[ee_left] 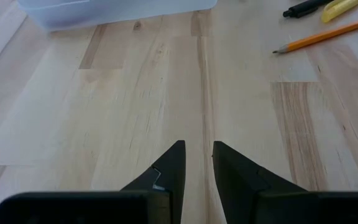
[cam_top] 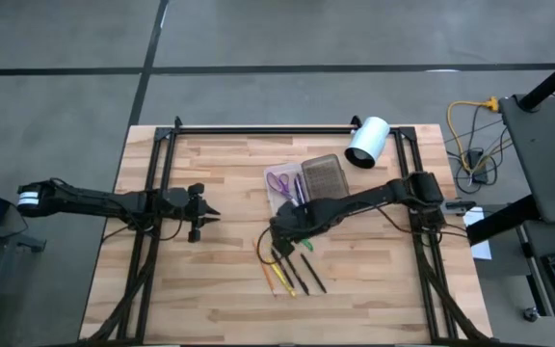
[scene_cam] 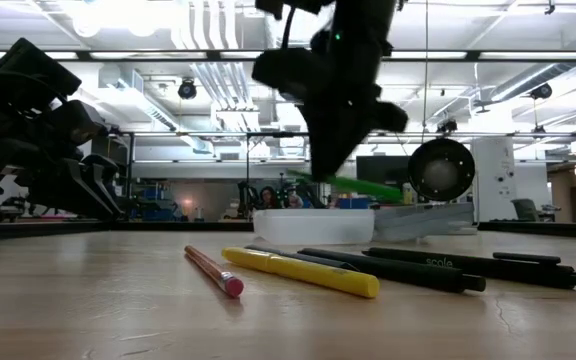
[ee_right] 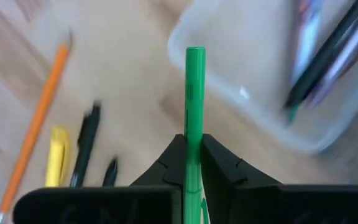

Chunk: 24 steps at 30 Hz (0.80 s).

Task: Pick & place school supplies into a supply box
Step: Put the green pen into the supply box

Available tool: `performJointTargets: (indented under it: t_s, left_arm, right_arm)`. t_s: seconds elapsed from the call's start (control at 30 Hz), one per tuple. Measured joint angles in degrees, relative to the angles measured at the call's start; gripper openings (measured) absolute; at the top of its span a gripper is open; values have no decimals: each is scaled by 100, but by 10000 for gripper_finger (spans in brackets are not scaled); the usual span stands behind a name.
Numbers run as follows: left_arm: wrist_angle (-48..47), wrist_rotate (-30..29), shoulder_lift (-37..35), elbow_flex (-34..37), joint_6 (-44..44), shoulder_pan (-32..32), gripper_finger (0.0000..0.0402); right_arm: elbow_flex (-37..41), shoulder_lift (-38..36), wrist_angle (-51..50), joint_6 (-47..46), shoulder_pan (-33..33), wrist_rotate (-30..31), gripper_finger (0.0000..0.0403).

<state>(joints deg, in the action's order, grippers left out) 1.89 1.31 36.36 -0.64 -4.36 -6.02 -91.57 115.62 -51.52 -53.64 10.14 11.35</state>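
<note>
Your right gripper [ee_right: 193, 163] is pinching the green pen [ee_right: 194, 106] between its fingertips, lifted off the table, just short of the near-left corner of the supply box [cam_top: 297, 188]. The pen sticks out well ahead of the fingers and also behind them, so you hold it nearer its middle than its end. It looks light, stiff and smooth; it may still pivot or slide if you swing quickly, so I'd move gently.

The box's clear tray already holds the purple scissors [cam_top: 279, 180] and a dark pen or two. Its walls look thin and the whole case light, so a nudge from the pen tip could shove it.

Still lying on the wood near the box: the orange pencil [scene_cam: 214, 271], the yellow marker [scene_cam: 300, 271] and the black pens [scene_cam: 468, 269]. All are slim and round, apt to roll; take each across its middle, fingers square to the barrel.

Your left gripper [ee_left: 196, 168] waits well to the left, fingers slightly apart, holding nothing.
</note>
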Motion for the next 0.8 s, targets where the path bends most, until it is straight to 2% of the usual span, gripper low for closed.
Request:
performJointTargets:
  t_s: [0.1, 0.33, 0.5, 0.8]
  left_arm:
    - [0, 0, 0, 0, 0, -1, 66]
    - [0, 1, 0, 0, 0, 0, 67]
    - [0, -1, 0, 0, 0, -2, 66]
    - [2, 1, 0, 0, 0, 0, 67]
  right_arm:
    - [-35, -242, 6, 110, -84, 564, 18]
    - [-32, -667, 13, -525, -392, 1515, 18]
    - [-15, -614, 58, -419, -642, 1536, 18]
    - [-2, -297, 159, -252, -1267, 1087, 18]
